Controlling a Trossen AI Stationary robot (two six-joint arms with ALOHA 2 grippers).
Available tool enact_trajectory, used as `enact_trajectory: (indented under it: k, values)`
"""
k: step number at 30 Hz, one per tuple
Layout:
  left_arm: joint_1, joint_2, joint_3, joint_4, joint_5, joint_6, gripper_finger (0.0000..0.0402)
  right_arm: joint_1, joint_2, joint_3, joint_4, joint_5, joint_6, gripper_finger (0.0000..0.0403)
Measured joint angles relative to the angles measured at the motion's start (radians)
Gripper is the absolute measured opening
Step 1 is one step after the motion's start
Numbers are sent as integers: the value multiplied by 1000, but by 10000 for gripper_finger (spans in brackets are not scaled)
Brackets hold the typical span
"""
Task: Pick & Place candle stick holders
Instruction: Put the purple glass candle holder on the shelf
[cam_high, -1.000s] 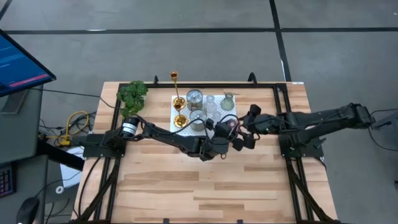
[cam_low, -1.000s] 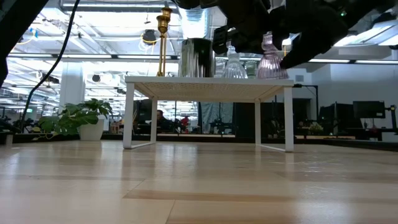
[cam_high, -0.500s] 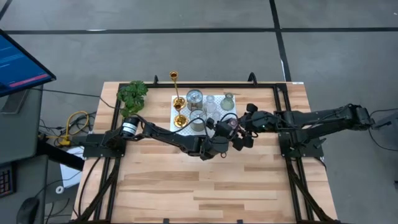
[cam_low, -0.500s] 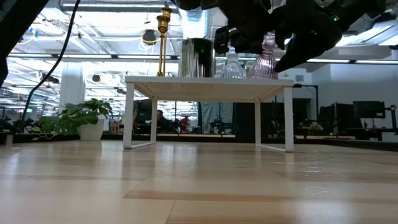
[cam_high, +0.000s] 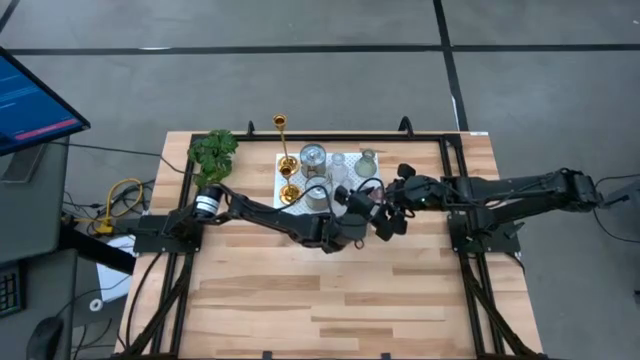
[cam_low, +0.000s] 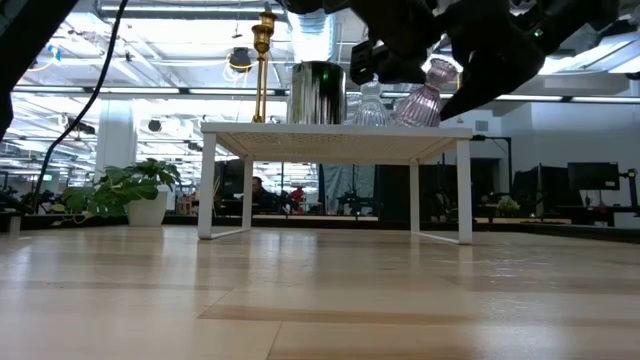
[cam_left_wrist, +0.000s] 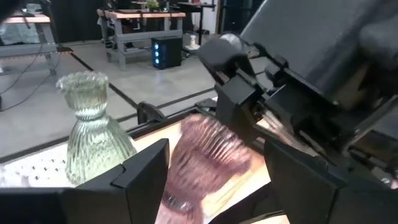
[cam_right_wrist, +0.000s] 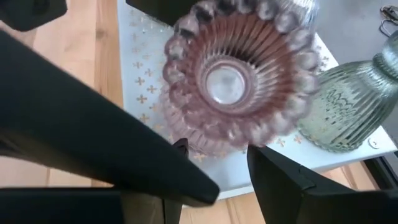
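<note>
Pink holder (cam_low: 424, 97) sits tilted at the right end of the white stand (cam_low: 335, 137), upper centre of the low view, leaning w/ its rim toward the right; base edge looks barely on the stand top. In the high view it's mostly hidden between the two grippers, just right of frame centre. Green holder (cam_right_wrist: 348, 109) stands upright just beside it, apart by a thin gap. Silver cup (cam_low: 317, 93) and tall gold holder (cam_low: 264, 65) stand further left on the stand.

Step in hand, as I judge it: a handover or re-grip of the pink holder. To do it well: one gripper must be firm on the ribbed body before the other lets go; square the holder upright before any lift, keep it clear of the green holder, don't drag it off the stand edge. Tilt plus smooth glass = slip risk.

Left gripper (cam_left_wrist: 211, 180): fingers apart, either side of the pink holder, no clear contact, so not clamped. Right gripper (cam_right_wrist: 214, 155): fingers partly apart at the holder's flared body; can't tell if they pinch it or only touch.
</note>
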Motion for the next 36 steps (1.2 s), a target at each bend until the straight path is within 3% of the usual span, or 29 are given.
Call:
enact_trajectory:
  k: [9,22,29,32,36]
  values:
    - [-9,-43,2,3,106,8,271,-15,-57,0,-36,14,2,152]
    - [-6,-72,0,3,83,29,270,-25,-53,0,14,-22,1,133]
    - [-35,-161,0,-4,160,35,255,-15,-124,96,-128,-24,-10,127]
    - [-89,-247,0,-6,176,77,241,9,-163,196,-225,-26,-80,128]
    - [-182,-371,0,-34,172,132,208,40,-145,308,-377,-21,-330,132]
